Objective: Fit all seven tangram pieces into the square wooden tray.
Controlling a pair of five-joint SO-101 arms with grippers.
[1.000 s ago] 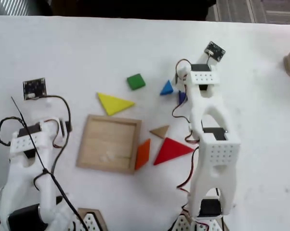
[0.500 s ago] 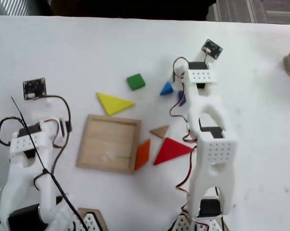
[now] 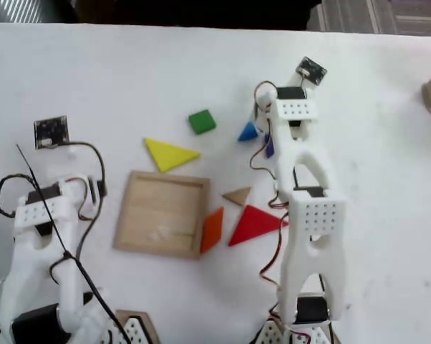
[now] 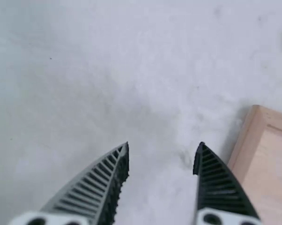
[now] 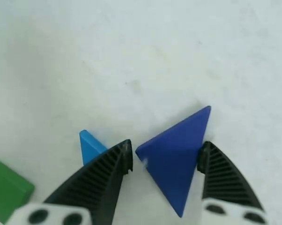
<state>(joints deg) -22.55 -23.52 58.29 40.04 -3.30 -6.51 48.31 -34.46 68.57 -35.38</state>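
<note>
You're holding your right gripper point(image 5: 165, 146) spread wide around the dark blue triangle point(image 5: 174, 164), its long edge lying along one jaw.

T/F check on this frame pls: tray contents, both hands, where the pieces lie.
1. The wooden tray holds no pieces. True.
2. The right hand is shut. False: it is open, one finger on either side of the dark blue triangle.
3. The left hand is open over the table, next to the tray's corner. True.
4. The red triangle sits inside the tray. False: the red triangle lies on the table outside it, by the orange piece.
</note>
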